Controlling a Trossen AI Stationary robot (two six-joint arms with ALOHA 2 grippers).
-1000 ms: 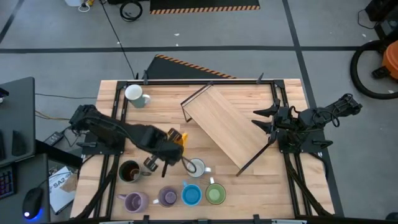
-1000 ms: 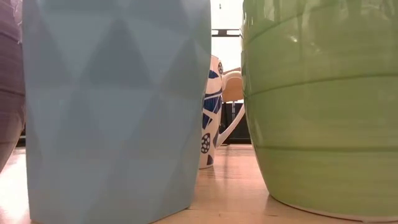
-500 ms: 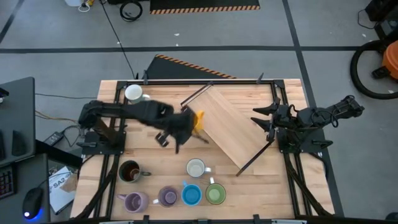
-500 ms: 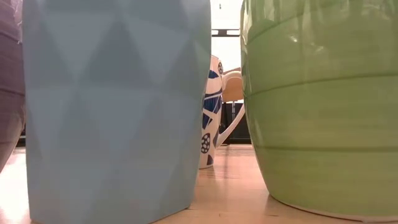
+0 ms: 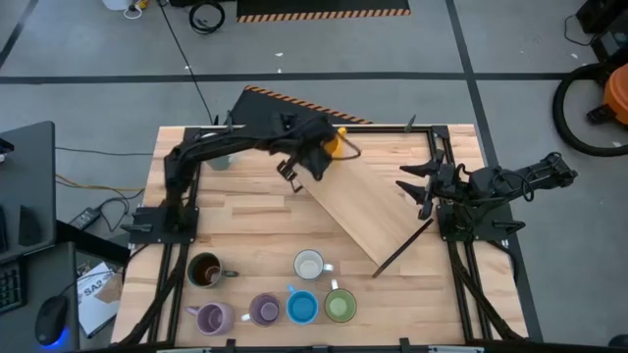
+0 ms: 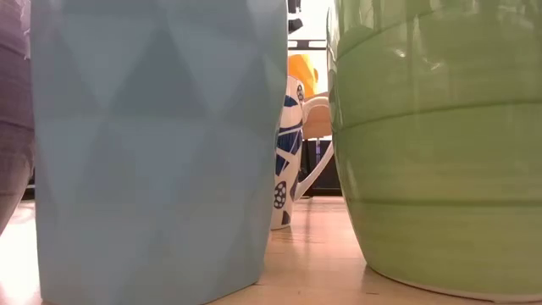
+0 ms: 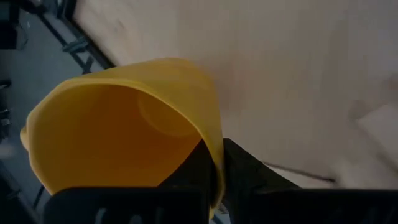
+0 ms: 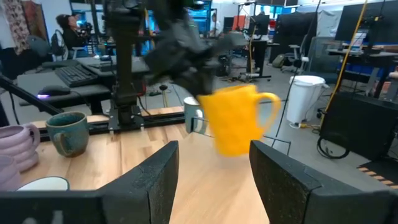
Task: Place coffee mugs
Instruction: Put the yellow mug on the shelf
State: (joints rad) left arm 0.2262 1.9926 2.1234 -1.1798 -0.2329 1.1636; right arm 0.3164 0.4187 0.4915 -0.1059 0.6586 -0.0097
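Along the tabletop (image 5: 245, 211)'s near edge, from the left: a brown mug (image 5: 205, 271), with two purple mugs (image 5: 211, 318) just nearer, then a blue mug (image 5: 302, 307) and a green mug (image 5: 340, 306), and a white mug (image 5: 310, 265) behind those two. In the low view the blue and green mugs fill the frame, and the white mug's blue pattern shows between them. A pale mug (image 5: 218, 159) stands at the far left corner, partly hidden by the left arm. That arm reaches across the far edge; the left gripper (image 5: 316, 149) is clamped on the rim of the yellow mug (image 5: 334, 143), held in the air over the upper end of a tilted wooden board (image 5: 368, 201). At the right side the right gripper (image 5: 415, 189) waits beside the board, fingers apart, holding nothing.
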